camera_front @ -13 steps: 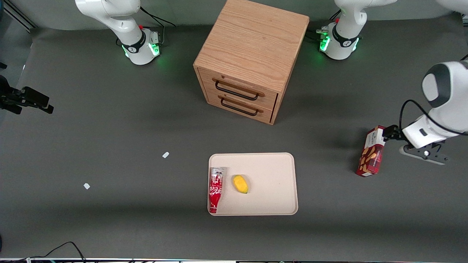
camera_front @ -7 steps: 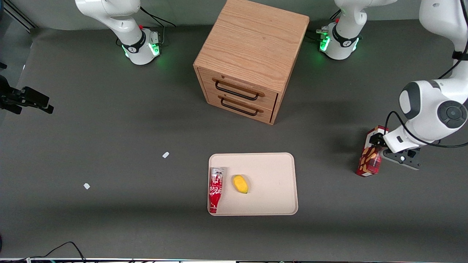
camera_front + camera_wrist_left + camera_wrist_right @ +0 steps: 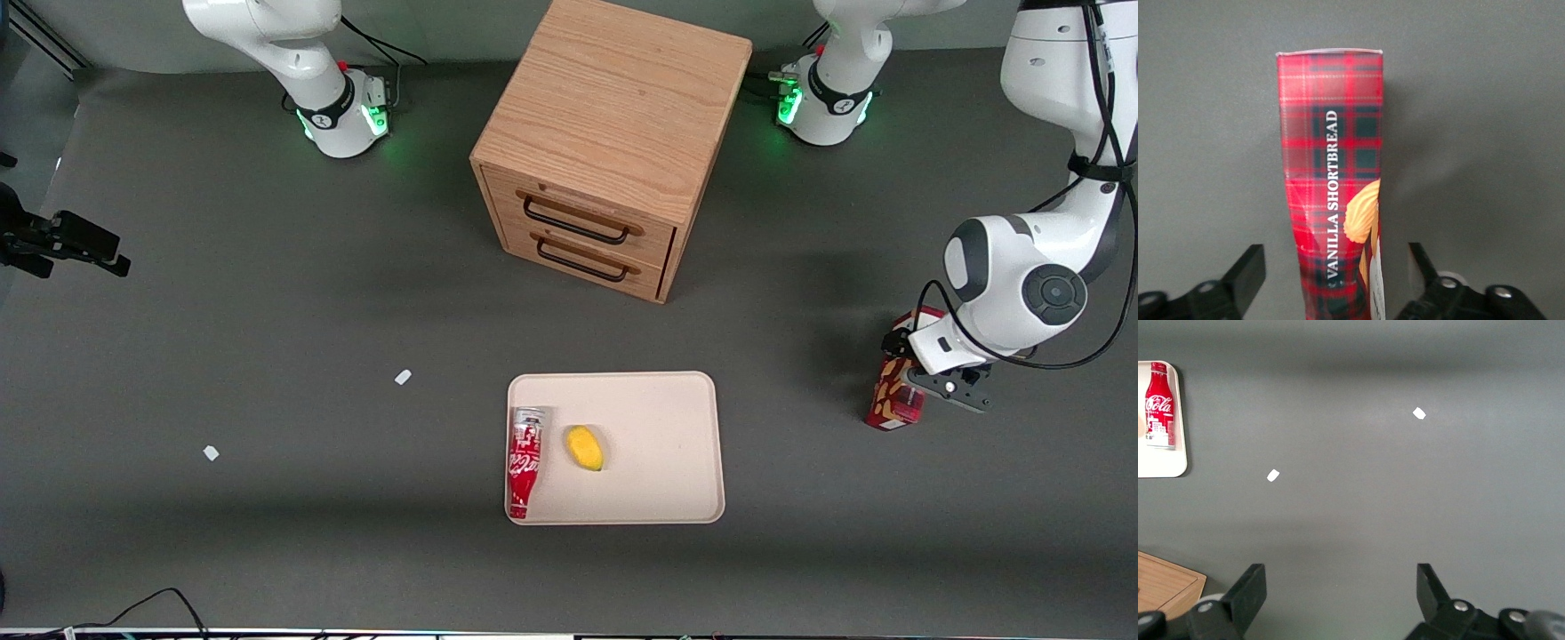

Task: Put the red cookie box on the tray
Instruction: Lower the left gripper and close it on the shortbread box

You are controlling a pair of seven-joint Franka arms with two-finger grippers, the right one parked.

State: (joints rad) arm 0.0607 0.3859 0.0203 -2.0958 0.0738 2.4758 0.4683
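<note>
The red cookie box (image 3: 893, 402), a slim tartan carton with cookie pictures, rests on the dark table toward the working arm's end, well apart from the tray (image 3: 676, 427). My left gripper (image 3: 900, 363) hangs over the box's upper end. In the left wrist view the cookie box (image 3: 1331, 167) runs between the two black fingers (image 3: 1248, 270), with a gap showing on each side. The gripper (image 3: 1335, 273) is open and straddles the box without touching it. The cream tray lies nearer the front camera than the cabinet.
A red-and-white soda bottle (image 3: 524, 460) and a small yellow object (image 3: 585, 447) lie on the tray. A wooden two-drawer cabinet (image 3: 613, 133) stands at the table's middle. Two white scraps (image 3: 403, 377) (image 3: 211, 452) lie toward the parked arm's end.
The left arm has come down toward the cookie box, bringing the gripper over its upper end with a finger on each side. The box has stayed where it was.
</note>
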